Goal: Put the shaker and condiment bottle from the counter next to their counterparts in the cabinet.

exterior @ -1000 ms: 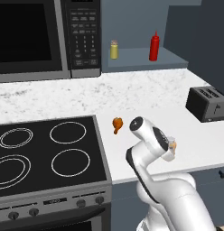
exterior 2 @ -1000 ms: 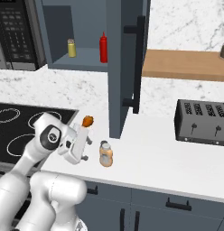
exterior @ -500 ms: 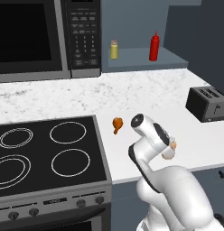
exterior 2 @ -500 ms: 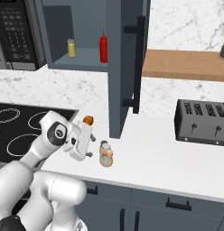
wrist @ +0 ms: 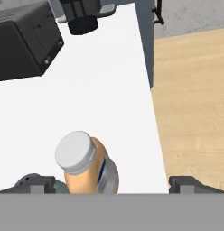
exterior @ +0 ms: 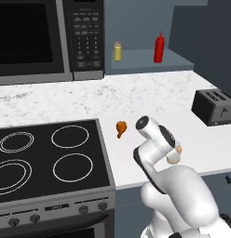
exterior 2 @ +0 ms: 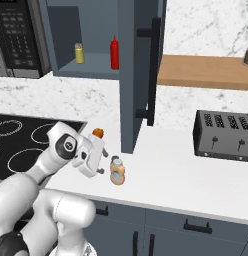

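The condiment bottle [wrist: 89,169], squat and orange-tan with a whitish cap, stands upright near the counter's front edge [exterior 2: 117,171]. My gripper [exterior 2: 101,161] hangs open just left of it. In the hand view the bottle sits between the wide-spread fingertips [wrist: 33,183], nearer the left one and touching neither. The arm hides most of the bottle [exterior: 174,156] in the left base view. The counterparts, a yellow shaker [exterior: 117,51] and a red squeeze bottle [exterior: 158,47], stand on the floor of the cabinet [exterior: 140,61]. The shaker is in view.
The cabinet's open door [exterior 2: 141,75] juts out over the counter just behind the bottle. A black toaster [exterior 2: 223,135] stands to the right, and a small orange item [exterior: 121,128] lies by the stove [exterior: 47,153]. A microwave [exterior: 47,37] hangs left of the cabinet.
My hand has crept a little to the right, closer to the condiment bottle, with the jaws staying wide. The bottle and the other things have not moved.
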